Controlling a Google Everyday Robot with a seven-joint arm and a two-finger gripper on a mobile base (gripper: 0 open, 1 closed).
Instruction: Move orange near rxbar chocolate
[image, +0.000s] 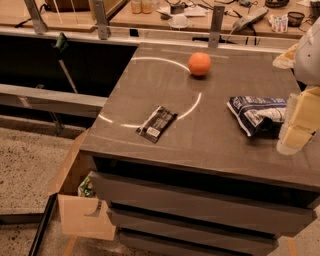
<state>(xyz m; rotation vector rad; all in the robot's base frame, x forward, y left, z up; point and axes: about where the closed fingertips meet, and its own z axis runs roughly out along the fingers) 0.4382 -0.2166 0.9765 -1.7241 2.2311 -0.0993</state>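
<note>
The gripper (299, 120) hangs at the right edge of view, pointing down, beneath the white arm (311, 50)

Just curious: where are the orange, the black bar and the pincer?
orange (200, 64): camera view, fruit's middle.
black bar (157, 123): camera view, wrapper's middle.
pincer (297, 127): camera view, right edge, its cream body.

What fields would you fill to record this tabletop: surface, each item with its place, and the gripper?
surface: grey cabinet top over drawers
to move: orange, far side, untouched
goal: rxbar chocolate, flat, nearer and left of the orange, apart from it
other: snack bag, right side
arm: gripper, right edge, beside the snack bag
</note>
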